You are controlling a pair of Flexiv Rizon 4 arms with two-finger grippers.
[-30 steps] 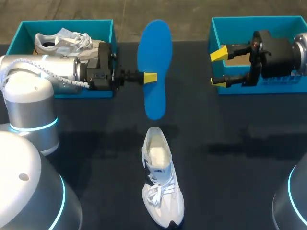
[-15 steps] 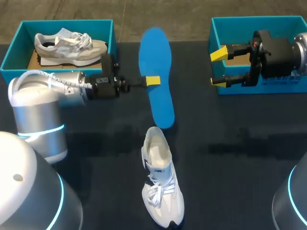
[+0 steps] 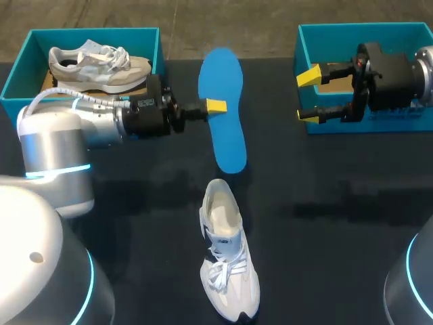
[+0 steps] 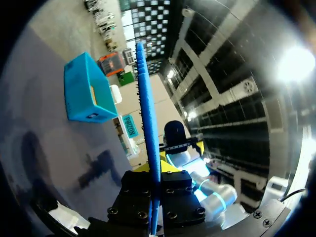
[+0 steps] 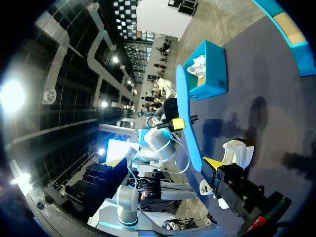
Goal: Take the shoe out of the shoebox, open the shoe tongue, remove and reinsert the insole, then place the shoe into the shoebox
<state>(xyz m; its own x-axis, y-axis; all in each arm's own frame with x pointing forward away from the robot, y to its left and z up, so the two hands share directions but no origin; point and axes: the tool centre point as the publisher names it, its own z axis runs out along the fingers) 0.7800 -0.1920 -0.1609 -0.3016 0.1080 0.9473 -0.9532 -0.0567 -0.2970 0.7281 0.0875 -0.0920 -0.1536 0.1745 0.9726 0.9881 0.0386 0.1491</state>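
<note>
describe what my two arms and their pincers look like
The left arm and right arm are silver-grey rounded tubes with glowing cyan rings. A white braided cable loops over the left wrist. The left pincer and right pincer are black with yellow-tipped fingers.

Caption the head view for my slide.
Left hand grips the blue insole beyond the white shoe; right hand open.

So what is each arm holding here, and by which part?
The left gripper holds the blue insole, jaws shut on one long edge about midway along its length. The right gripper is open and holds nothing.
</note>
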